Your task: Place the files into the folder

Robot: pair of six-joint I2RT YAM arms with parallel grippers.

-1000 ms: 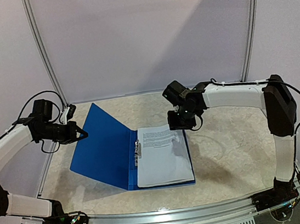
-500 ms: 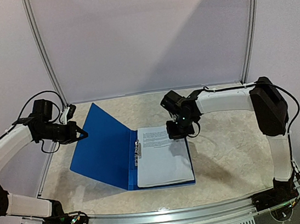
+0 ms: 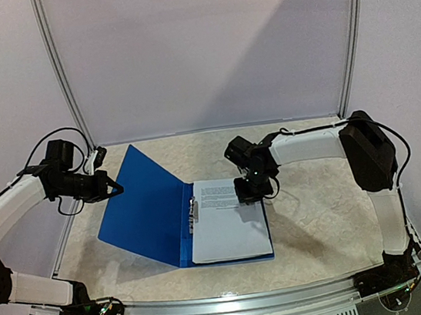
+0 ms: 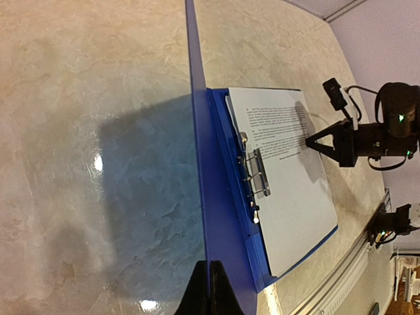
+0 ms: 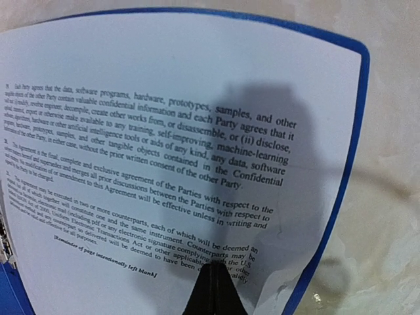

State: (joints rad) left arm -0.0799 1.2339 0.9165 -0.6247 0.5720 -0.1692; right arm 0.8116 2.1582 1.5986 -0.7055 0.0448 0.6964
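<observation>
We pin the files [image 3: 228, 233] flat in the open folder [image 3: 143, 205] at centre frame with our closed right gripper [image 3: 247, 198], while our left gripper [image 3: 114, 189] clamps the raised cover, holding it open.

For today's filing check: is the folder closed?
No, the folder lies open, its cover tilted up, with the files visible inside.

Surface [image 4: 79, 85] looked marble-patterned, beige, polished, w/ glossy glare spots. Folder [image 3: 143, 209] was smooth blue, plastic-looking, slight sheen. Files [image 5: 164, 98] were thin matt white paper w/ black print. Clip [image 4: 257, 174] was shiny metal.
</observation>
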